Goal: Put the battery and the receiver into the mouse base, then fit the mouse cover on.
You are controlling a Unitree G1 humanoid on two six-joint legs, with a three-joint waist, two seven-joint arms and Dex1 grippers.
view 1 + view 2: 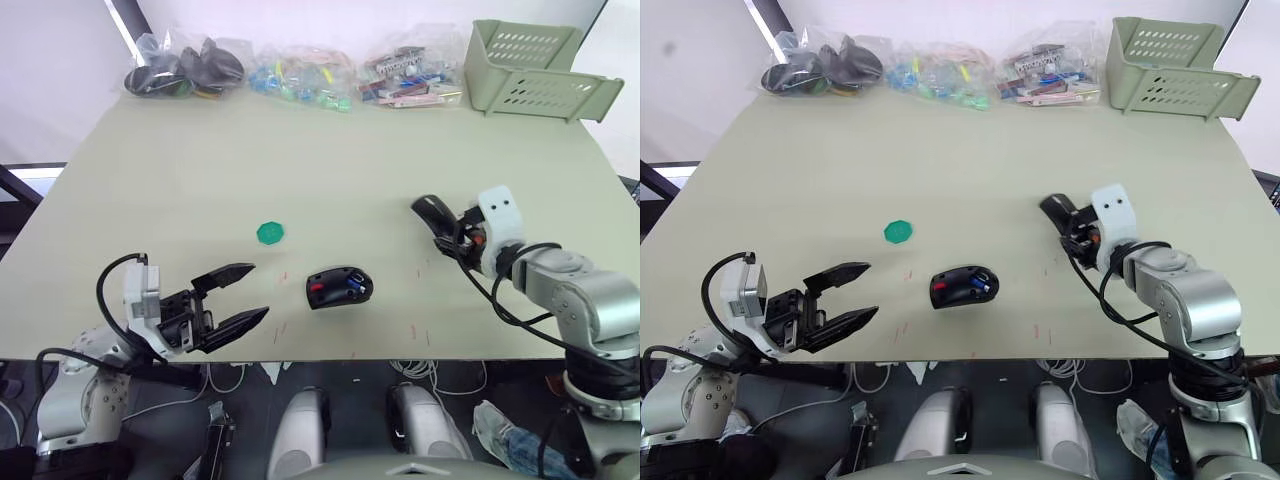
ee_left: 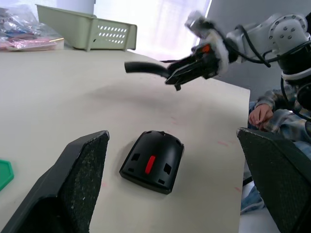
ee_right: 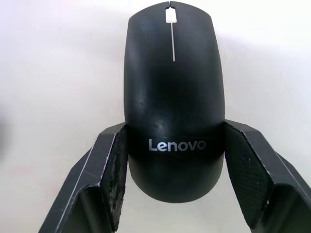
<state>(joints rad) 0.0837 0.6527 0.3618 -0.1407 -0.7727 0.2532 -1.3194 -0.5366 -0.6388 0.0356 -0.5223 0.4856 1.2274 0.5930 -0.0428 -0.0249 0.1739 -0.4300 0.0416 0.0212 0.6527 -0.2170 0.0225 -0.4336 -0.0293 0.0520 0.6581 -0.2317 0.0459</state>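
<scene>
Containers first: at the far right corner of the table (image 1: pixel 330 150) you've got a pale green slotted basket (image 1: pixel 530 70); can't tell what, if anything, is inside. Along the far edge sit three clear bags: one w/ dark items (image 1: pixel 185 68), one w/ blue-green bits (image 1: pixel 300 82), one w/ mixed reddish and blue pieces (image 1: pixel 410 75).

The mouse base (image 1: pixel 339 287) is black, lying on the table near the front edge, roughly centre, between your two arms. Its top is open: you see a red part toward its left end and the blue battery (image 1: pixel 354 284) seated in a compartment toward its right end. From the left wrist view it shows a red bar on its rear face. Can't make out the receiver.

The mouse cover (image 3: pixel 174 97) is a glossy black oval shell w/ white "Lenovo" lettering near the gripped end and a slot at the far end. Your right gripper (image 1: pixel 452 232) has its fingers clamped on both sides of it, held above the table, right of the base and well apart from it.

Your left gripper (image 1: pixel 242 294) sits left of the base, fingers spread wide, holding nothing. A green scalloped disc (image 1: pixel 270 233) lies on the table beyond it.
</scene>
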